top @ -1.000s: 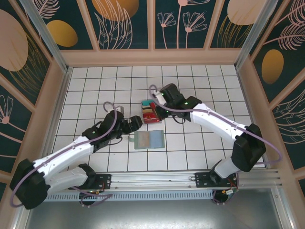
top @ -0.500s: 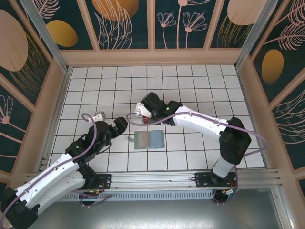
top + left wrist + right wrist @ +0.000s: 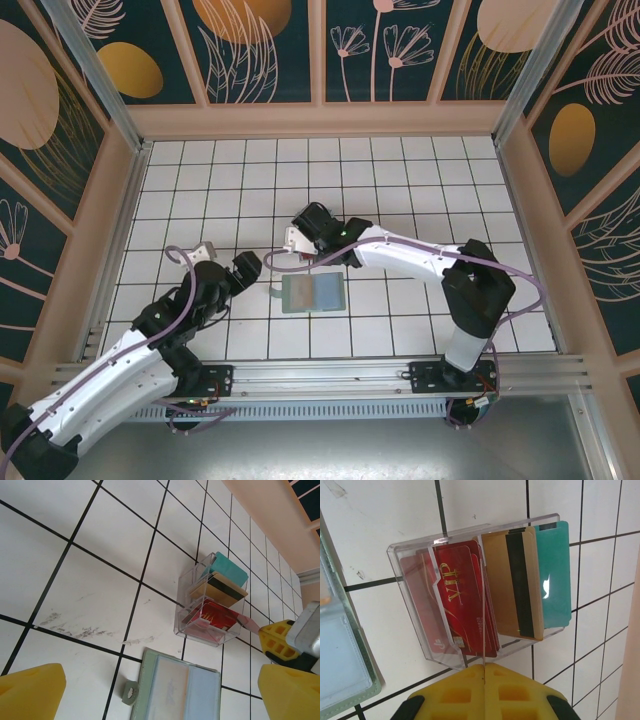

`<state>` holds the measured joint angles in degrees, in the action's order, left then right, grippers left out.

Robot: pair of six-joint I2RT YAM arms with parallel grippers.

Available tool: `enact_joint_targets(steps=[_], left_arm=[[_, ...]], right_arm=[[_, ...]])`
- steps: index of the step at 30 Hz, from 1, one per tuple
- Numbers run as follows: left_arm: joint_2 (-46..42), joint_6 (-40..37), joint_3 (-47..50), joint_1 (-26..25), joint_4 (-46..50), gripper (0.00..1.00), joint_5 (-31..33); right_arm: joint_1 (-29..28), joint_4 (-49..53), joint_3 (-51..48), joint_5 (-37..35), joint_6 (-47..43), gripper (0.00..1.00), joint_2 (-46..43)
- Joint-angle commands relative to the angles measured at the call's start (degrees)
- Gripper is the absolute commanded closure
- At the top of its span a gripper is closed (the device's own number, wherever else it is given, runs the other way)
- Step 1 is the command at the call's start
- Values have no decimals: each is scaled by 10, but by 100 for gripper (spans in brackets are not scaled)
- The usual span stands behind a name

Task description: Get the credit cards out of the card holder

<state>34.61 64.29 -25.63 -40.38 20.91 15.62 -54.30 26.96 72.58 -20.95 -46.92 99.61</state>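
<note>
Red card (image 3: pixel 247 623), edge-on, is pinched in the right gripper (image 3: pixel 484 672) above the clear tray (image 3: pixel 470 534), probably so it drops upright beside the other red ones. The wallet (image 3: pixel 313 293) lies open just beside the tray. The left gripper (image 3: pixel 247 266) hangs spread nearby, out of the way.

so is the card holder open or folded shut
Open: the card holder lies spread flat, green and light-blue halves side by side.

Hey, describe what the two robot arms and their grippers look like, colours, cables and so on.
Both the left arm and the right arm have glossy white shells with black joint housings, and a lilac cable loops along each. The left gripper and right gripper carry chunky bright-yellow plastic fingers; the right one's are moulded with rectangular recesses.
</note>
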Motion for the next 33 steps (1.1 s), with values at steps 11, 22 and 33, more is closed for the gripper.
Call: enact_joint_targets(steps=[11, 22, 33], left_arm=[[-25, 16, 12, 5, 26, 1, 21], [-29, 17, 13, 4, 28, 2, 20], [-31, 17, 14, 4, 24, 1, 15]], right_arm=[[-13, -13, -11, 16, -7, 100, 33], [-9, -39, -17, -3, -3, 93, 38], [5, -86, -14, -66, -5, 83, 47]])
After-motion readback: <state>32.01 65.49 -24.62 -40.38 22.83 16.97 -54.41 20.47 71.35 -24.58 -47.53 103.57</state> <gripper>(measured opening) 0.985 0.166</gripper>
